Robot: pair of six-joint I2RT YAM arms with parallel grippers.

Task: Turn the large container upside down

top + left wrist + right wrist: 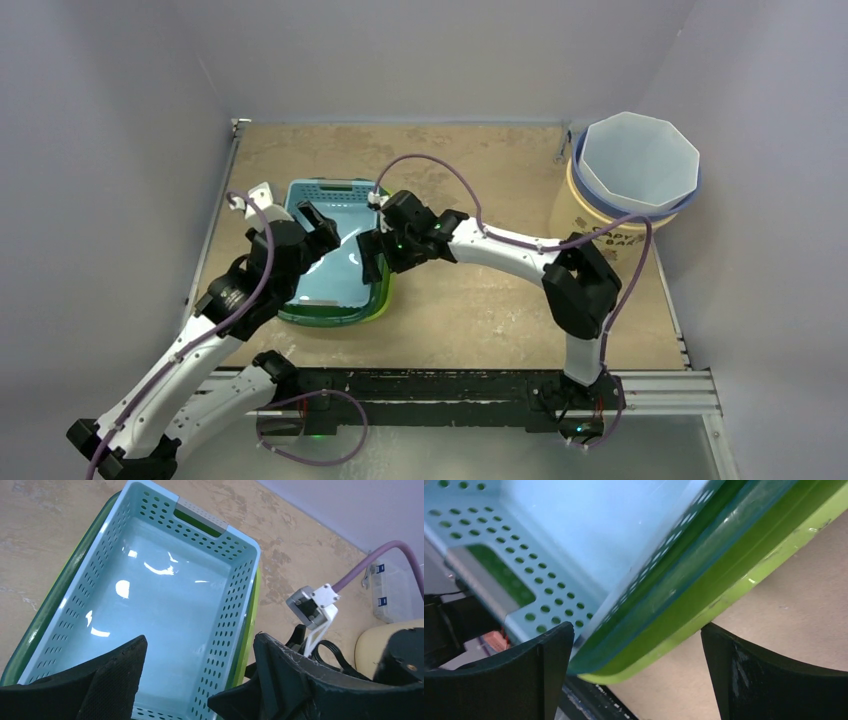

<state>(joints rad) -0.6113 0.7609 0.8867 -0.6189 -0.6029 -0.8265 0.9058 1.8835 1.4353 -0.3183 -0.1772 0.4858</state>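
Note:
A light blue perforated basket (335,270) sits nested inside a larger green container (383,297) on the left half of the table. My left gripper (318,228) is open above the basket's left side. In the left wrist view the gripper (200,640) hangs over the blue basket (165,595), with the basket's inside showing between its fingers. My right gripper (372,258) is open at the container's right rim. In the right wrist view the gripper (638,630) straddles the green container's wall (704,585) beside the basket (574,530), and holds nothing.
A white octagonal bin (640,160) rests on a tan bucket (590,225) at the back right corner. A clear plastic box (395,587) stands by the far wall. A metal rail (450,385) runs along the near table edge.

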